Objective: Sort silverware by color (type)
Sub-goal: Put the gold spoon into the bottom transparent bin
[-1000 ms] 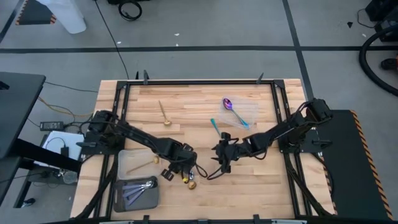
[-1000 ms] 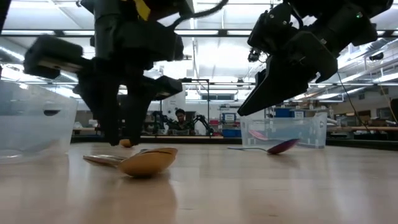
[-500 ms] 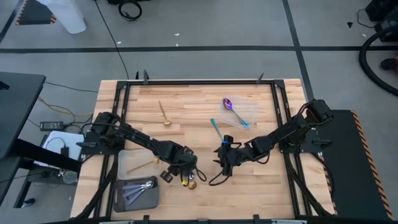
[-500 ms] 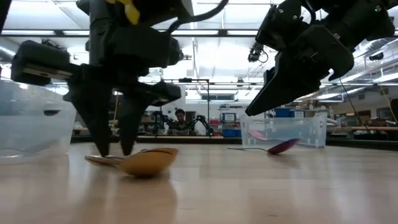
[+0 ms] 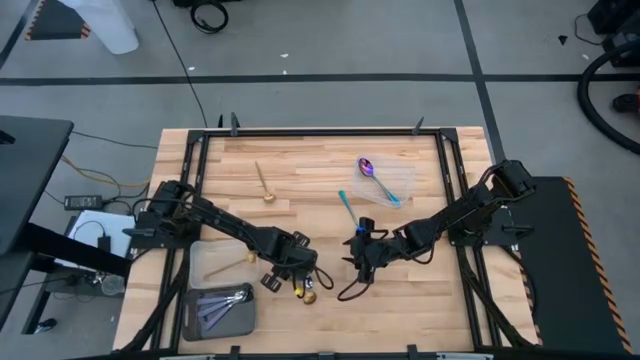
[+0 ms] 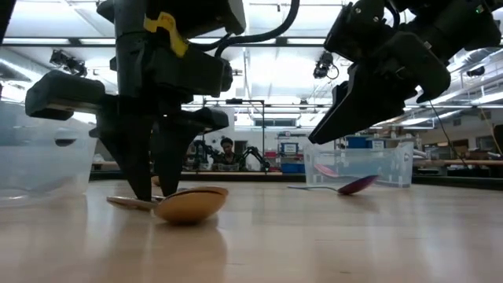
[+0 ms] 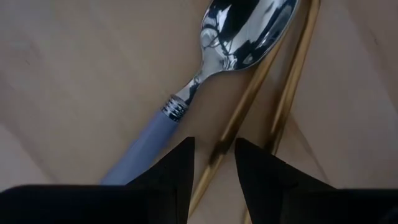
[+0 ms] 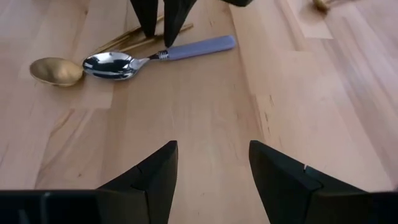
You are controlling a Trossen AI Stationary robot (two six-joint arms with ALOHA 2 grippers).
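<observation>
Near the table's front middle, a gold spoon [image 6: 189, 206] and a silver spoon with a lavender handle [image 8: 199, 46] lie together on the wood. Two thin gold handles [image 7: 292, 68] run side by side under the silver spoon's bowl [image 7: 245, 31]. My left gripper [image 7: 214, 163] points down over this pile, open. Its fingers [image 6: 141, 185] stand on either side of one gold handle [image 7: 219, 146], down at table level. My right gripper [image 8: 211, 168] hovers open, to the pile's right and above the table, slanting down toward it. My left gripper comes at the gold handle [image 7: 219, 146] from above, its fingers pointing down and lying across the handle, one on each side. I cannot tell whether either finger touches this handle or the second gold one beside it. The spoons lie flat on the table.
A clear container and a dark grey tray stand at the near left. One [image 5: 222, 262] holds a gold utensil and the other [image 5: 220, 308] holds lavender-handled pieces. A gold spoon [image 5: 265, 183] lies at the far left. A second clear container [image 5: 398, 182] holds an iridescent spoon [image 5: 367, 167]. A teal-handled utensil [image 5: 346, 205] lies beside it.
My left gripper has sunk a little over the pile. Its fingertips now reach table level around the gold handle. The spoons have stayed where they were.
</observation>
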